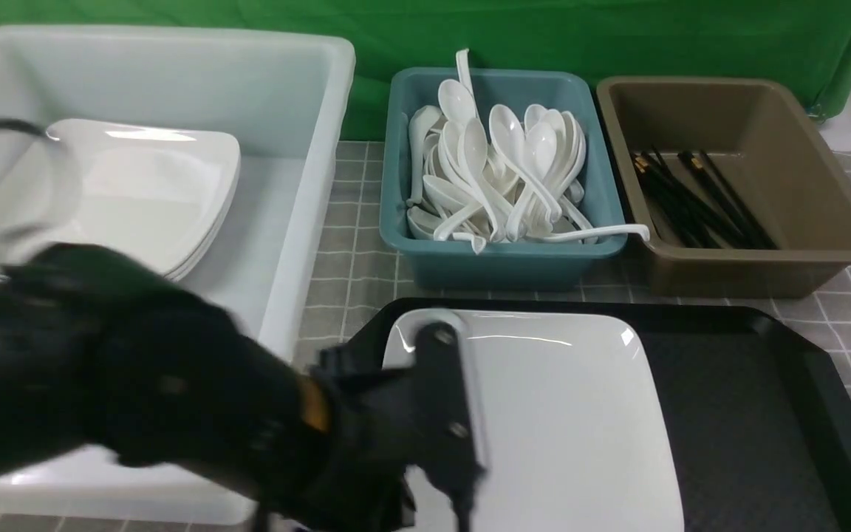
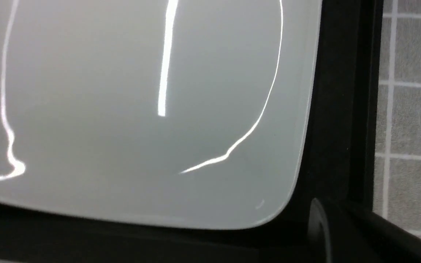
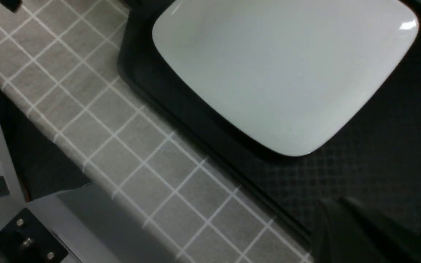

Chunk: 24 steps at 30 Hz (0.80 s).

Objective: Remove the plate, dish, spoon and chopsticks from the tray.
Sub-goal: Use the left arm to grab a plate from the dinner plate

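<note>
The large white plate (image 1: 566, 428) lies on the left part of the black tray (image 1: 750, 421). My left gripper (image 1: 449, 414) hangs shut over the plate's left rim; in the left wrist view its dark fingertip (image 2: 318, 230) is just off the plate (image 2: 141, 109), over the tray (image 2: 342, 109). The right wrist view shows the plate (image 3: 280, 73) and my right gripper (image 3: 336, 223), shut with nothing in it, above the bare tray (image 3: 378, 153). White spoons (image 1: 499, 170) fill the teal bin and black chopsticks (image 1: 699, 199) lie in the brown bin. The dish is out of view.
A big white tub (image 1: 300, 244) at the left holds stacked white square plates (image 1: 145, 192). Behind the tray stand the teal bin (image 1: 499, 258) and the brown bin (image 1: 832, 199). A grey checked cloth (image 1: 351, 258) covers the table, with a green backdrop behind.
</note>
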### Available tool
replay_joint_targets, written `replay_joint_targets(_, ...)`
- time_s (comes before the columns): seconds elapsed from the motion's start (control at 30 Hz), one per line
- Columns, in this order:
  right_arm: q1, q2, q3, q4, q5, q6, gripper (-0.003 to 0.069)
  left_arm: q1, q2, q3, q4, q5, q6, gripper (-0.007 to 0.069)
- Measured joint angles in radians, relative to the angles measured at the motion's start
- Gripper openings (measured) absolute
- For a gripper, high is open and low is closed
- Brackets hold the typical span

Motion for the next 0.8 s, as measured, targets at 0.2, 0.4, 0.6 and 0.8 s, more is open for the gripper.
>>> replay_joint_targets(0.2,0.0,-0.151,0.057,-0.004,0.0,-0.001,0.0023,-0.047,0.158,-0.046,0.101,-0.047,0.008,0.0104)
replay_joint_targets(0.4,0.0,-0.214,0.058,-0.008,-0.001,-0.029,0.0027,-0.05,0.229,-0.048,0.213,-0.083,0.06,0.0375)
replay_joint_targets(0.6,0.0,-0.217,0.058,-0.009,-0.001,-0.031,0.0034,-0.05,0.278,-0.055,0.25,-0.152,0.078,0.05)
replay_joint_targets(0.8,0.0,-0.217,0.058,-0.009,-0.001,-0.034,0.0036,-0.056,0.27,-0.057,0.252,-0.139,0.104,0.0486)
